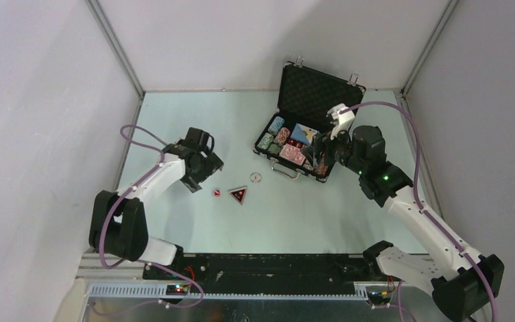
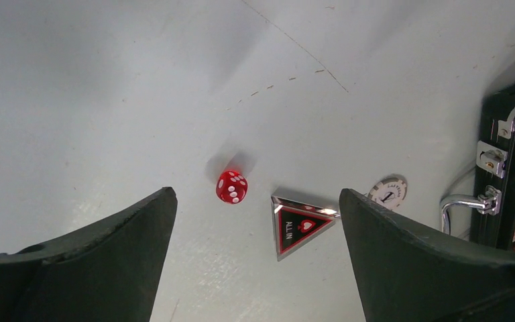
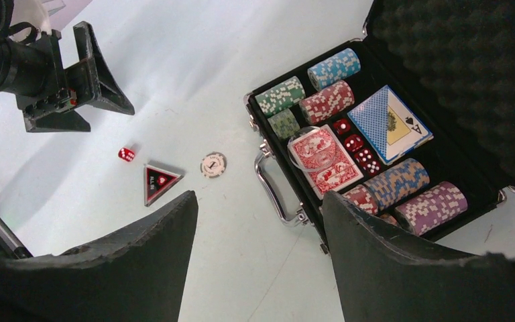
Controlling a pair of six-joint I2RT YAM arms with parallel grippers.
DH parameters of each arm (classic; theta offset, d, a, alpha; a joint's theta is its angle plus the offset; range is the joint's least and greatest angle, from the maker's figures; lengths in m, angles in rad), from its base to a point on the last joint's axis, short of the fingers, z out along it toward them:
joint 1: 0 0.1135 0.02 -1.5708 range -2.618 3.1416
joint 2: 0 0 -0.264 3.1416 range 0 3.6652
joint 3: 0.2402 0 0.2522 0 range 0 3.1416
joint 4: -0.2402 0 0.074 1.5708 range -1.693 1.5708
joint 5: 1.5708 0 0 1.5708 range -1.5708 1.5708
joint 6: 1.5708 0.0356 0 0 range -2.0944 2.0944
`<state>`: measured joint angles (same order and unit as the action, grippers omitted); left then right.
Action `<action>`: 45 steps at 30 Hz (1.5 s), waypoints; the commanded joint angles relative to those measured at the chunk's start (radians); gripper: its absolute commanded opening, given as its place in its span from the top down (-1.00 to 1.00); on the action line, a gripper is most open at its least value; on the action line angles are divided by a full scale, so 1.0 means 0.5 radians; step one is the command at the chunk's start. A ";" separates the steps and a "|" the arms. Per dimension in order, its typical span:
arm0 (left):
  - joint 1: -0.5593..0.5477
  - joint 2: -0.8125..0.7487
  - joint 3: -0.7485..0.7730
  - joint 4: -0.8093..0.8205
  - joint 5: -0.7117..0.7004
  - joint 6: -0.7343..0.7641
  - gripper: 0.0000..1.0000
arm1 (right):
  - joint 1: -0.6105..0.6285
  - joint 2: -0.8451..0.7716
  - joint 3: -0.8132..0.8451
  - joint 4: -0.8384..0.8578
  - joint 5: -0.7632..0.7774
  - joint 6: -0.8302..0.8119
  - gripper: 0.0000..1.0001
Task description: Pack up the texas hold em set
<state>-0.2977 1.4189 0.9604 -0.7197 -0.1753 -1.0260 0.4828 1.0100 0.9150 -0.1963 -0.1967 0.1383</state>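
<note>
Hovering above the table (image 1: pixel 174 114), the left gripper (image 2: pixel 258 194) is spread wide with nothing between its fingers. In the top view the red die (image 2: pixel 232 186) lies loose on the table at that gripper's 5 o'clock. The black triangle (image 2: pixel 298 227) is close at the die's 3 o'clock, and the white button (image 2: pixel 387 191) is at the triangle's 1 o'clock, near the case handle (image 3: pixel 271 188). None of the three touch.

The briefcase (image 3: pixel 456 60) stands open at the table's 1 o'clock, lid upright on the far side. Inside, the green stack (image 3: pixel 280 96), blue stack (image 3: pixel 335 67) and red/white stack (image 3: pixel 326 102) sit at the left end. The red deck (image 3: pixel 325 161) and blue deck (image 3: pixel 389 124) are mid-tray, with small red dice (image 3: pixel 352 142) between them.

The right gripper (image 3: pixel 259 196) hangs over the case's right end, fingers apart and empty.
</note>
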 commanded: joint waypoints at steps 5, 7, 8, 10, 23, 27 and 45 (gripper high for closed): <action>0.013 0.143 0.126 -0.121 0.070 -0.081 -0.85 | 0.003 -0.027 -0.005 0.013 0.008 -0.075 -0.40; 0.010 0.220 0.171 -0.153 0.125 0.082 -0.77 | 0.000 -0.019 -0.005 0.012 -0.010 -0.064 -0.40; 0.004 0.247 0.191 -0.183 0.133 0.139 -0.68 | -0.001 -0.013 -0.003 0.011 -0.031 -0.057 -0.39; -0.008 0.313 0.239 -0.241 0.133 0.280 -0.54 | -0.009 0.003 -0.004 0.016 -0.070 -0.032 -0.37; -0.079 0.506 0.245 -0.248 0.206 0.502 -0.24 | -0.061 0.030 -0.002 0.067 -0.191 0.022 -0.34; -0.096 0.555 0.239 -0.218 0.257 0.514 -0.11 | -0.067 0.022 -0.003 0.055 -0.193 0.025 -0.34; -0.334 0.560 0.638 -0.316 0.085 0.860 0.66 | -0.095 0.023 -0.003 -0.002 -0.191 0.023 -0.32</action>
<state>-0.3866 1.7126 1.1248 -0.8650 -0.0891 -0.7216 0.4446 1.0210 0.9127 -0.2077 -0.2855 0.1490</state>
